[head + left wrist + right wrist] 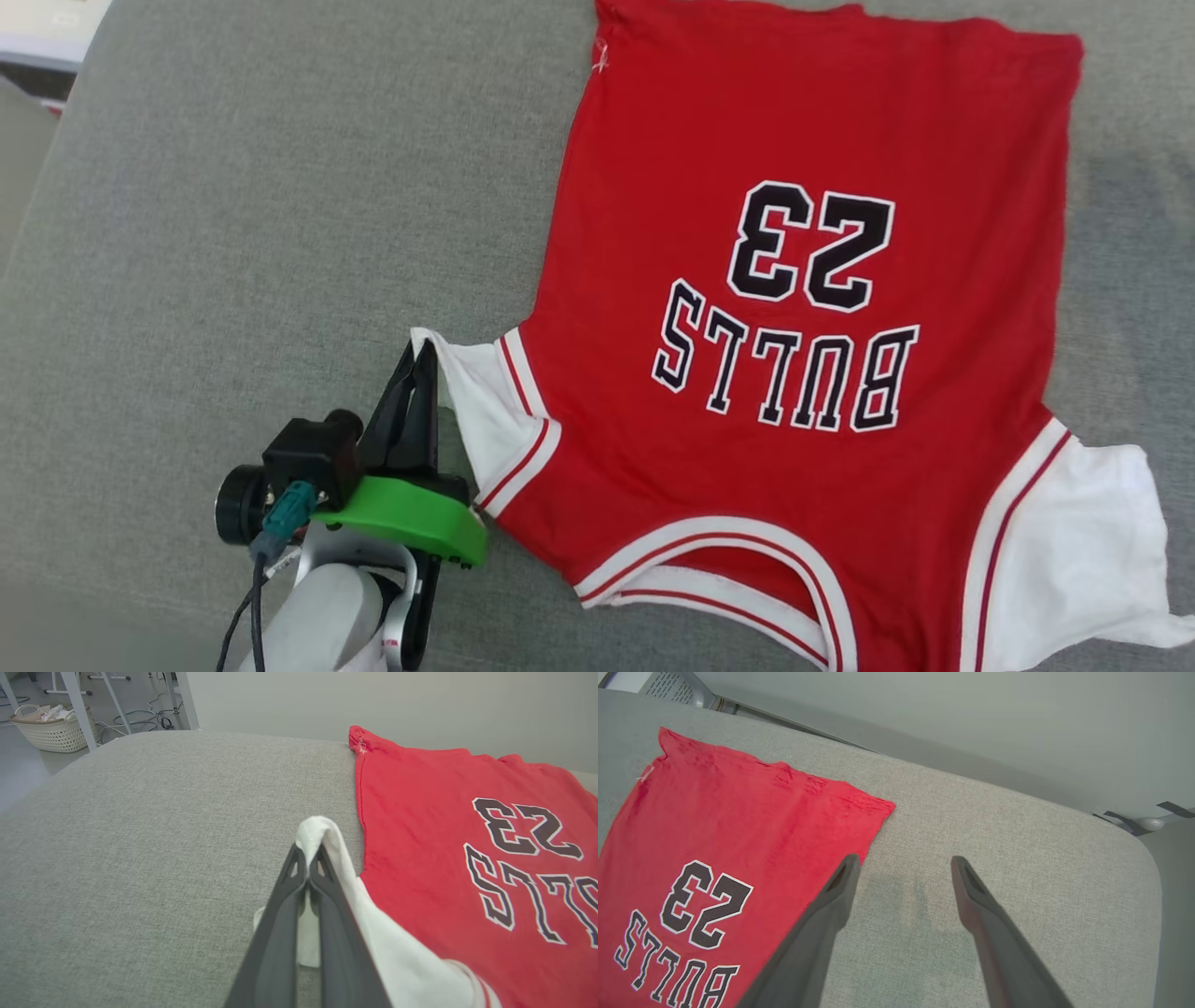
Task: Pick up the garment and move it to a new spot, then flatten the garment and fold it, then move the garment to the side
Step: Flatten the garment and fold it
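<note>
Left gripper (425, 355): pinched on tip of white sleeve (474, 411); right gripper (904, 859): spread, empty, over grey cushion (233, 233) just beside shirt. Shirt (822, 467): flat, print up, collar nearest. Risk: one-sided pull likely to drag sleeve askew, rumpling flattened cloth.

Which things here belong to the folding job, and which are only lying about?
Job: garment; left gripper, shut on its white sleeve; right gripper, open over the grey cushion.
Lying about: white basket and loose cables on the floor.
</note>
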Available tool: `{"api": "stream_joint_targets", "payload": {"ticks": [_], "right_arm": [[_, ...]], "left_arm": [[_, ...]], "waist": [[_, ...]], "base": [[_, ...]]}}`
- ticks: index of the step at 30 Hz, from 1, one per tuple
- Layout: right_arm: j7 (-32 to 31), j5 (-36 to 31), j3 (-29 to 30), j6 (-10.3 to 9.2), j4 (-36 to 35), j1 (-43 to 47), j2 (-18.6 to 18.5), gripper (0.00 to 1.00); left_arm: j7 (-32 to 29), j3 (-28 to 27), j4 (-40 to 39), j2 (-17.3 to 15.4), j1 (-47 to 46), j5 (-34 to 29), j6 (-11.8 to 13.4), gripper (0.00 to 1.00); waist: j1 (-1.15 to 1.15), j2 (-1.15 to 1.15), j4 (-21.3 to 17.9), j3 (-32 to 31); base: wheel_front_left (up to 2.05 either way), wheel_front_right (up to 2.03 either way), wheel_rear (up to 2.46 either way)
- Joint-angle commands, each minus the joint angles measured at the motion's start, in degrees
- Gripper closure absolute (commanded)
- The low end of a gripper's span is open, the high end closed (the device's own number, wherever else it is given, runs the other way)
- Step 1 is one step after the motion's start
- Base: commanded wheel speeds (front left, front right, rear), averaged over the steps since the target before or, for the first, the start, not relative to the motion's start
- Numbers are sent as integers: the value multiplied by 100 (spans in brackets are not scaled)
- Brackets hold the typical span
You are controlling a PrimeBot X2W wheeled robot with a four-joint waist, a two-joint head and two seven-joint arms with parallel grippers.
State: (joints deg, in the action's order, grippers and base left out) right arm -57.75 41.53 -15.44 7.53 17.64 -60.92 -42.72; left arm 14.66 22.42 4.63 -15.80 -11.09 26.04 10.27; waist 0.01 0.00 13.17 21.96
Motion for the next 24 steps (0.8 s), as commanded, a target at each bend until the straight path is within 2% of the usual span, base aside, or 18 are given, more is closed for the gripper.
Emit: {"api": "stream_joint_targets", "payload": {"ticks": [1, 4, 12, 18, 24], "right_arm": [[-165, -37, -57, -4, 128, -206, 67, 0], [-464, -142, -157, -4, 434, -579, 154, 0], [-592, -455, -351, -4, 979, -1131, 315, 0], [-649, -477, -759, -4, 1167, -838, 185, 0], [-709, -335, -838, -4, 1262, -598, 2, 0]], "left_arm": [[34, -33, -53, 100, -125, -101, -46, 100], [34, -82, -110, 315, -184, -255, -127, 100], [34, -238, -174, 762, -268, -623, -373, 100], [34, -384, -180, 983, -250, -834, -528, 100], [34, -502, -134, 1108, -244, -983, -670, 100]], "waist": [[-1, 0, 599, 752], [-1, 0, 741, 1020], [-1, 0, 961, 1556], [-1, 0, 1007, 1708], [-1, 0, 997, 1724]], "base": [[0, 0, 0], [0, 0, 0], [0, 0, 0], [0, 0, 0], [0, 0, 0]]}}
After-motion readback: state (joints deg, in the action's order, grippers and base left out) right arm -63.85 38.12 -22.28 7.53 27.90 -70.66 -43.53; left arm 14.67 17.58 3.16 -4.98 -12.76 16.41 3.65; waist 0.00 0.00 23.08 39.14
